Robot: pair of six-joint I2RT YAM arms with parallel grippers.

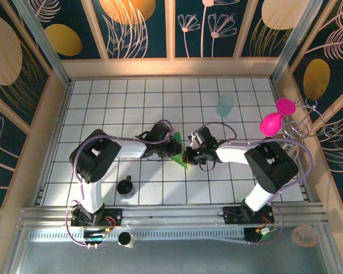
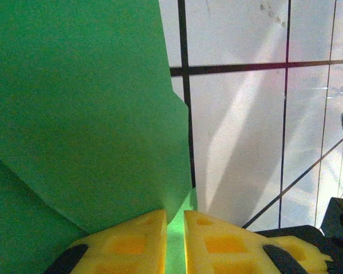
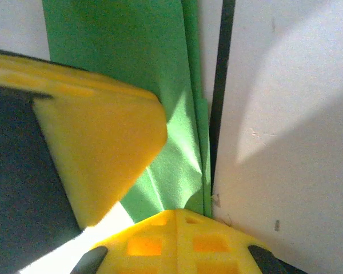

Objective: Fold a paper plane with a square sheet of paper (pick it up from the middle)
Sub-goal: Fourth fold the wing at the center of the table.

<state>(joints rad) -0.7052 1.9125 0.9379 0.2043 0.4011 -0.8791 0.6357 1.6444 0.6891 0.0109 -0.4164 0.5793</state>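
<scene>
mid-fold at the centre of the table (image 1: pixel 103 114) — right gripper (image 3: pixel 177 214) clenched on the square sheet of paper (image 2: pixel 74 114), left gripper (image 2: pixel 174 214) nearly closed around it, grip unclear; next, it seems, sharpen the crease.

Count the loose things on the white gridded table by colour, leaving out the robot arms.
bright green folded paper sheet: 1
pale teal translucent cup: 1
small dark round container: 1
metal rack with pink cups: 1
Total: 4
</scene>
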